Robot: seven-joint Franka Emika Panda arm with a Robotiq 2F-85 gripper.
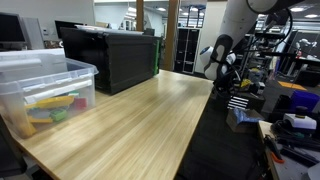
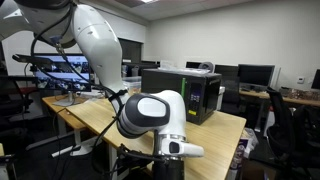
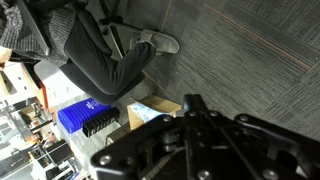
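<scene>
End effector: The end effector (image 3: 190, 102) is pointing down at the floor in the wrist view. Its dark fingers are looking pressed together at the tips. It is holding nothing.
Cardboard box: A brown cardboard box (image 3: 152, 108) is sitting on the floor just beside the tips of the end effector. Something pale is lying inside it, but it is too blurry to tell what.
Blue box: A blue box (image 3: 80, 115) is sitting near the cardboard box. A black ridged thing (image 3: 100, 123) is lying right against it.
Carpet: A grey carpet (image 3: 250, 50) is lying under all of these.
Leg: A person's leg (image 3: 100, 55) in dark trousers is stretching over the carpet, farther from the end effector.
Shoe: A grey shoe (image 3: 160, 42) is resting on the carpet at the end of the leg.
Arm: The white arm (image 1: 245, 12) is hanging down past the side edge of the surface in an exterior view, not over it.
Surface: The light wooden surface (image 1: 140, 120) is carrying two things.
Tub: A clear plastic tub (image 1: 45, 85) is sitting at one end of the surface, well apart from the end effector. Yellow and green things are lying inside it.
Black microwave: A big black microwave (image 1: 115, 55) is standing at the far end of the surface, near the tub.
</scene>
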